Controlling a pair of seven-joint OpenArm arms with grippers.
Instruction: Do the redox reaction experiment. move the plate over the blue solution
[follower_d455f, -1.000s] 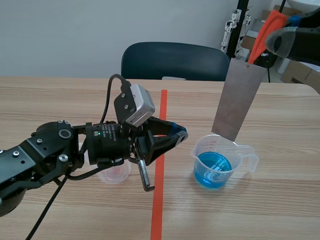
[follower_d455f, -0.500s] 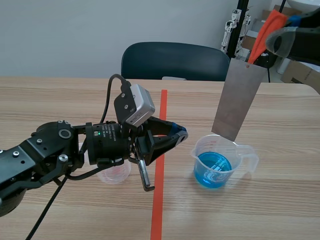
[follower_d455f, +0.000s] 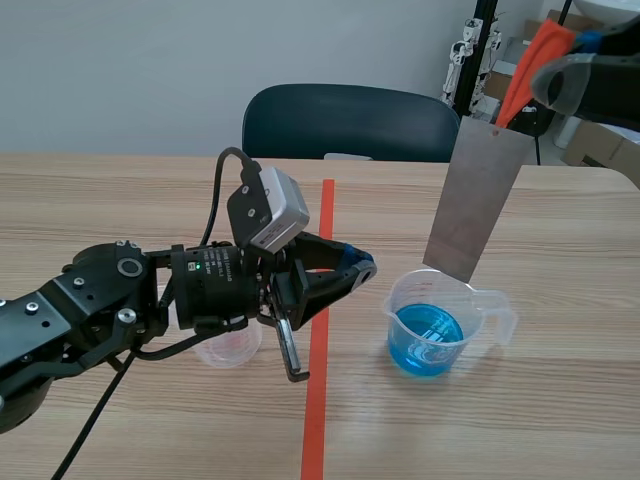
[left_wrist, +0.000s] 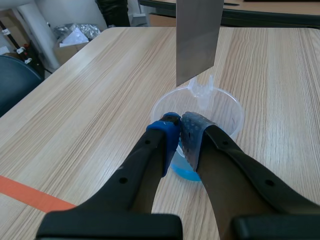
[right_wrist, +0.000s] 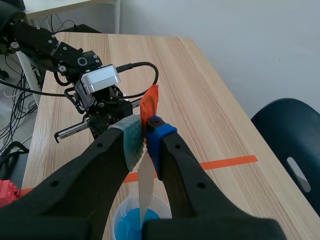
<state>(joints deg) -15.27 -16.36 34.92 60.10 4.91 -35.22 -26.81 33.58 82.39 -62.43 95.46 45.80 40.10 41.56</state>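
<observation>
My left gripper (follower_d455f: 358, 268) has its fingers pressed together on nothing, and its arm half hides a small clear cup (follower_d455f: 228, 348). Further right, the metal plate (follower_d455f: 478, 190) hangs tilted just above the far rim of the jug (follower_d455f: 440, 325) of blue liquid. My right gripper (right_wrist: 145, 131) pinches its top.

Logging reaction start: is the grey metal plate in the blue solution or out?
Out: the grey metal plate in the right gripper ends above the rim of the clear plastic beaker and its blue solution.
</observation>
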